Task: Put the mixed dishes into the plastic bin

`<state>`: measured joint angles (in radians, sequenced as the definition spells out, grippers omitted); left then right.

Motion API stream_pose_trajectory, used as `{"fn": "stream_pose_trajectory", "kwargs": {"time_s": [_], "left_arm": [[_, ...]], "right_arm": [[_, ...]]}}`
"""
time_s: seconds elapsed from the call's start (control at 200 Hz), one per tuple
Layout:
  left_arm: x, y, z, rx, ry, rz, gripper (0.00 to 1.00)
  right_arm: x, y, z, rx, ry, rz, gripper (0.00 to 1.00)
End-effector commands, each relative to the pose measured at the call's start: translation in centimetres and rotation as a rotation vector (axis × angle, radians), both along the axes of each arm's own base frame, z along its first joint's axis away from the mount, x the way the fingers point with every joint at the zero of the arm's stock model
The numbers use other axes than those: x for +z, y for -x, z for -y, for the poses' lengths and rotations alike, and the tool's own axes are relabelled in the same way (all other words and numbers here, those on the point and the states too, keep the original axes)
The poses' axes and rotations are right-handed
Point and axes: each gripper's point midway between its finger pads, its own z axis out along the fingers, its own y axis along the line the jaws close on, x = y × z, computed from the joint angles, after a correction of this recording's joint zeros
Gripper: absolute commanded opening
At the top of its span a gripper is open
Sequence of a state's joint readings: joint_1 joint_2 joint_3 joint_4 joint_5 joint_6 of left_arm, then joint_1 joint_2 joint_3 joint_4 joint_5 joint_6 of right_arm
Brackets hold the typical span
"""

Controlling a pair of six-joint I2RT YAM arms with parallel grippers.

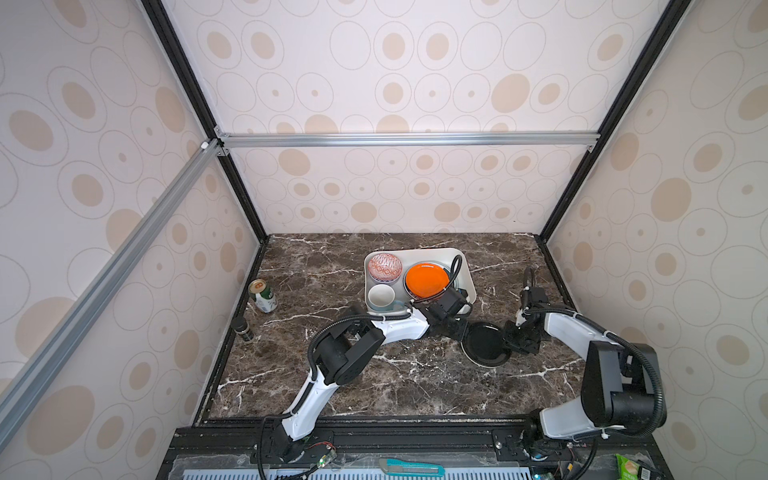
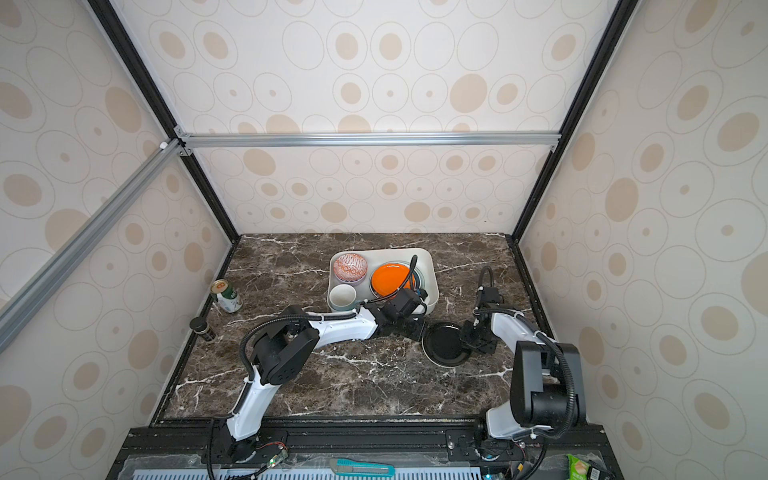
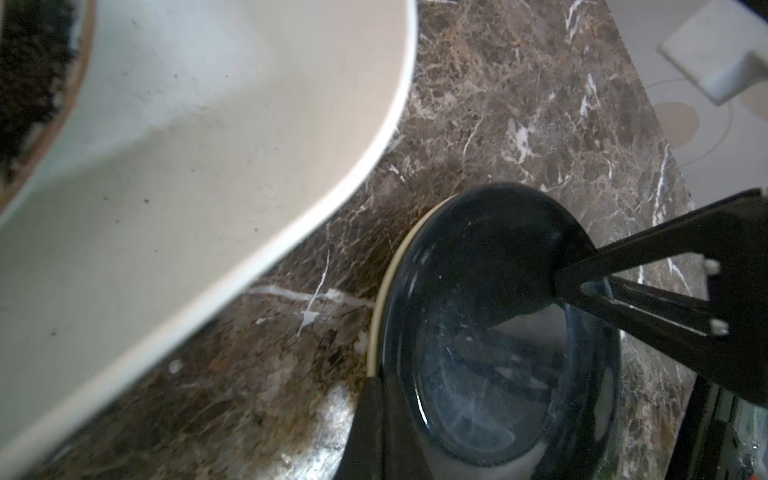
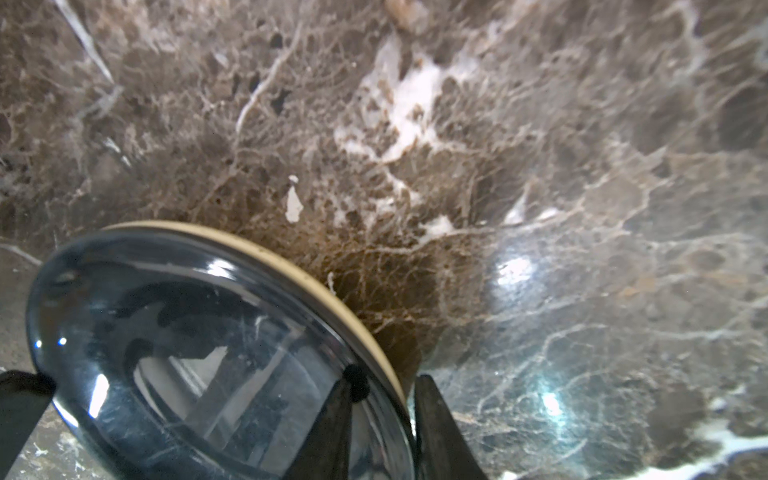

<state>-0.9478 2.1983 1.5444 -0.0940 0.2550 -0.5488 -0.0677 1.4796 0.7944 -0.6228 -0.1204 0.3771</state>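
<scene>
- Dark marble table, booth walls papered in a circle print. You can place everything below against the plastic bin, which stands at the table's rear centre.
- Nearest you and well short of the bin, a teal box cutter lies on the front ledge.
- The dark plate, glossy with a cream edge, is outside the bin, just in front of its near right corner. You cannot tell whether it lies flat.
- Left gripper: at the plate edge below the bin's near wall. Jaws are closed together with the tip against the rim. You cannot tell from the left wrist view whether the rim is pinched.
- Right gripper: at the plate's opposite edge. Jaws are part open and astride the rim, one finger on the plate's face and the other outside the cream edge.
- A small dark jar stands well left of the bin, about level with the dark plate. The green can is just beyond it, level with the bin's near wall.
- Inside the bin: light-blue mug in the near left corner, red-white patterned bowl in the far left corner. The orange plate fills the right half on top of other plates.
</scene>
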Motion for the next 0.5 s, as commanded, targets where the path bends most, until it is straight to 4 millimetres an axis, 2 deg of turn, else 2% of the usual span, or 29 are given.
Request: {"fn": "stream_pose_trajectory", "kwargs": {"time_s": [0.0,0.175,0.495], "left_arm": [[-1.4,0.8,-1.6,-0.017,-0.099,-0.016,0.0],[-0.4,1.3,-2.8,0.002,-0.097,0.001,0.0],[0.4,2.7,-5.5,0.023,-0.107,0.005,0.0]], "right_arm": [[0.3,-0.3,-1.2,-0.003,-0.061,0.02,0.24],[0.6,-0.4,-1.9,0.009,-0.069,0.028,0.23],[1.4,-0.3,-5.6,0.106,-0.057,0.035,0.3]]}}
